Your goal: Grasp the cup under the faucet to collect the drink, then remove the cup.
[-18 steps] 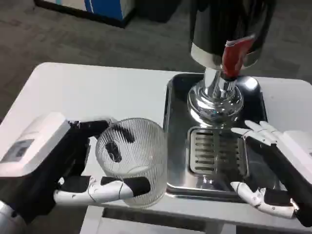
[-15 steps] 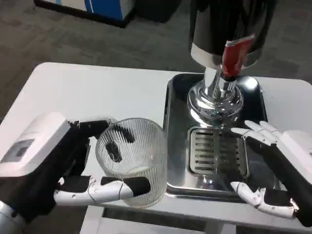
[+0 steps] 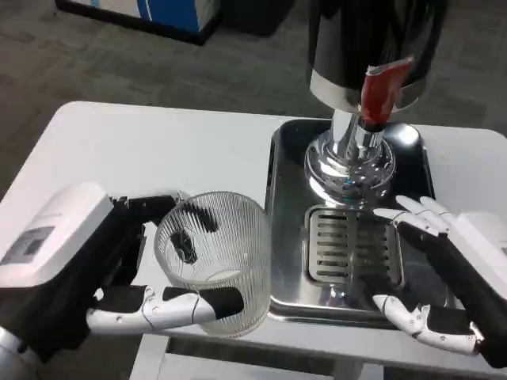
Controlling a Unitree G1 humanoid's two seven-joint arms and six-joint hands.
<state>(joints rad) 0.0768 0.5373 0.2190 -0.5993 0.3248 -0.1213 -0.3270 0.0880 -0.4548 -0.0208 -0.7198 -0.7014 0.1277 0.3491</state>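
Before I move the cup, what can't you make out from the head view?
- Dispenser: its top is cut off by the upper edge.
- Spout opening: hidden by the spout itself.
- Cup: whether it holds any drink; ribbed glass blurs it.
- Right hand: palm cut off by the right edge.
- Left hand: fingertips partly behind the cup.

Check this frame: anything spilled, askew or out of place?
No spill stands out. The ribbed glass cup, held by the left hand, sits left of the steel tray, not on the drip grate below the red faucet lever.
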